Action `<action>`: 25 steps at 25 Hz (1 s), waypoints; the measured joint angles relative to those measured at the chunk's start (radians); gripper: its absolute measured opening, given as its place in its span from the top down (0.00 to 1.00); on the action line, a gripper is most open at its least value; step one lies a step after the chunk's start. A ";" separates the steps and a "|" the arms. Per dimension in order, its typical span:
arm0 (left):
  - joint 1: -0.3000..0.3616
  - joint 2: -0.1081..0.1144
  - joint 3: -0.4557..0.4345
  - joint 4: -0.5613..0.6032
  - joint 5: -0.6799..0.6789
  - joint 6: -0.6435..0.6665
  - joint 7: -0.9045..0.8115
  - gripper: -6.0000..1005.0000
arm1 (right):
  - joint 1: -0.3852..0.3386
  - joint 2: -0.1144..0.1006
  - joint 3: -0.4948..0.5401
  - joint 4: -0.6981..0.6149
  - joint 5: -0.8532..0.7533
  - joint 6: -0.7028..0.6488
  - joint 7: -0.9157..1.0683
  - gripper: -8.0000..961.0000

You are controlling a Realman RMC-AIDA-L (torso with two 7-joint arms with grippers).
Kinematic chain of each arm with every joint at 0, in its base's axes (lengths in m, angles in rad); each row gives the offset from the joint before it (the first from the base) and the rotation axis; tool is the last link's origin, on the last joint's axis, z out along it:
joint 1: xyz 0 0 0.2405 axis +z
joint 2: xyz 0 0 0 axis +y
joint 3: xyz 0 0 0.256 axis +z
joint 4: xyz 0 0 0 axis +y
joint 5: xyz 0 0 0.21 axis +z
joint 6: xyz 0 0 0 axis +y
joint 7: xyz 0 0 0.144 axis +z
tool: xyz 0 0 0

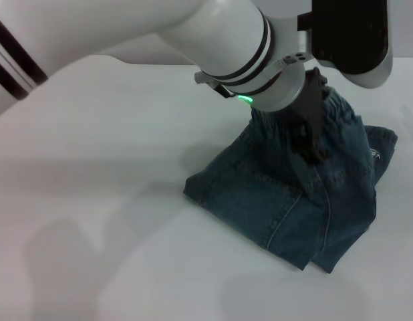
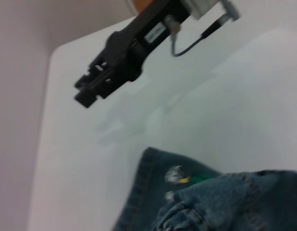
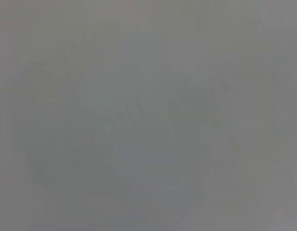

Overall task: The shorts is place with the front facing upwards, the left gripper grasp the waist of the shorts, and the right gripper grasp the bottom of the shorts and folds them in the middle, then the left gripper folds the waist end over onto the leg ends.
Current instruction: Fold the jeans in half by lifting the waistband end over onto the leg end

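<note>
Gripping the ruffled waist of the shorts (image 1: 340,110), my left gripper (image 1: 312,144) has its black fingers (image 1: 307,134) closed on the gathered denim, lifting that end off the white table (image 1: 93,200). From my head camera I see the shorts (image 1: 293,200) bunched into a tent shape right of centre on the table, the lower folded edge resting flat, the waist end raised under the green-lit wrist. My right gripper (image 2: 107,74) is not visible in that view; the black block at the top edge above the shorts is part of my left wrist. My left wrist camera shows what the head view does not: the right gripper hanging in the air over bare table, well apart from the denim and holding nothing, though I cannot tell how its fingers are set. That same view shows a small colourful patch (image 2: 179,177) on the cloth. My right wrist camera shows only featureless grey.
</note>
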 joint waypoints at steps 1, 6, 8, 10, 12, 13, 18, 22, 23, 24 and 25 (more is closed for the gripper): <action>0.000 0.000 0.005 0.000 0.009 -0.009 0.000 0.17 | 0.000 0.000 0.000 0.001 0.004 -0.002 0.000 0.63; 0.010 0.000 0.022 0.002 0.059 -0.082 -0.003 0.17 | 0.001 0.000 0.003 0.002 0.006 -0.007 0.002 0.63; 0.013 0.000 0.028 0.002 0.078 -0.091 -0.004 0.17 | 0.000 0.000 0.007 0.002 0.007 -0.013 0.002 0.63; 0.016 0.000 0.042 0.007 0.103 -0.091 -0.004 0.17 | -0.002 0.000 0.009 0.002 0.009 -0.015 0.002 0.63; 0.023 0.000 0.066 0.018 0.132 -0.093 -0.002 0.17 | -0.005 0.000 0.007 0.002 0.015 -0.016 0.002 0.63; 0.028 0.000 0.081 0.026 0.147 -0.098 0.000 0.17 | -0.005 0.000 0.004 0.001 0.020 -0.017 0.003 0.63; 0.058 0.000 0.145 0.068 0.207 -0.127 0.006 0.17 | -0.002 0.000 0.004 0.002 0.021 -0.017 0.004 0.63; 0.093 0.000 0.205 0.136 0.284 -0.138 0.007 0.17 | -0.001 0.000 0.004 0.004 0.021 -0.017 0.005 0.63; 0.101 0.000 0.222 0.151 0.309 -0.144 0.006 0.17 | -0.001 0.000 0.004 0.004 0.021 -0.017 0.005 0.63; 0.101 0.000 0.222 0.151 0.309 -0.144 0.006 0.17 | -0.001 0.000 0.004 0.004 0.021 -0.017 0.005 0.63; 0.109 0.000 0.241 0.162 0.333 -0.153 0.006 0.17 | -0.001 0.000 0.003 0.004 0.021 -0.017 0.005 0.63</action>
